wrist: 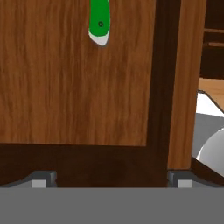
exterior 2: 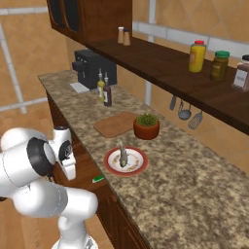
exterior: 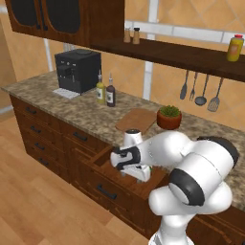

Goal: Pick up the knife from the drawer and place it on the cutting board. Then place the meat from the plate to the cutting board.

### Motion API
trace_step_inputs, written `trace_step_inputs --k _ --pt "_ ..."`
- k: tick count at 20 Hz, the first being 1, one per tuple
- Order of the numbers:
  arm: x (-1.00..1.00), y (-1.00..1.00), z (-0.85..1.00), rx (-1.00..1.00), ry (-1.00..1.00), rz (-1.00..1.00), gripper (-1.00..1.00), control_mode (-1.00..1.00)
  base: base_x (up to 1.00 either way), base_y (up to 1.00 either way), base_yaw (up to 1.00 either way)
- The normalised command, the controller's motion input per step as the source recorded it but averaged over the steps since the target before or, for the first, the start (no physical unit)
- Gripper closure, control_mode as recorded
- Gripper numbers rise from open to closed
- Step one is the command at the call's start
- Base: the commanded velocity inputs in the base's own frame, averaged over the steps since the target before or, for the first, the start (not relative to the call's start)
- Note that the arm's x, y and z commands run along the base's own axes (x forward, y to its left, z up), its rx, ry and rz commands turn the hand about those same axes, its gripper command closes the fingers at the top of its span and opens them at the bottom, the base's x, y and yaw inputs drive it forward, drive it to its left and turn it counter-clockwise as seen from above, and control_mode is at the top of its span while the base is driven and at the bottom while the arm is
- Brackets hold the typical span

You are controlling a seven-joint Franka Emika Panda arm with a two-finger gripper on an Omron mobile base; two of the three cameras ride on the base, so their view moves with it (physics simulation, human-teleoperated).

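the white arm rises from the base, bends at a big dark-ringed elbow and reaches forward and down, its forearm folded low past the counter's front edge. the wrist turns the hand to point downward. the gripper (wrist: 109, 181) stands wide open and holds nothing, its two dark fingertips (wrist: 41, 179) set far apart at the bottom of the hand view.

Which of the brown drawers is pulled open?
The wide drawer under the cutting board, where the end effector reaches in. The narrower drawers left of it are shut flush.
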Motion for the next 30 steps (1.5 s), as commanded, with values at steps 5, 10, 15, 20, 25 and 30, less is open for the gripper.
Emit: trace_step_inputs --k 5,10,15,20,25,30 --pt "0.18 0.07 -0.3 0.0 0.02 0.0 -1.0 -1.0 0.0 0.0 0.0" --pt "0.12 0.16 -0.35 0.0 0.0 0.0 -1.0 -1.0 0.0 0.0 0.0" --pt "0.01 0.34 -0.22 0.0 0.01 0.0 -1.0 -1.0 0.0 0.0 0.0" --pt "-0.28 0.52 -0.06 0.0 0.02 0.0 -1.0 -1.0 0.0 0.0 0.0" --pt "-0.67 0.58 0.0 0.0 0.03 0.0 -1.0 -1.0 0.0 0.0 0.0" --pt "-0.82 0.54 0.0 0.0 0.11 -0.01 -1.0 -1.0 0.0 0.0 0.0"
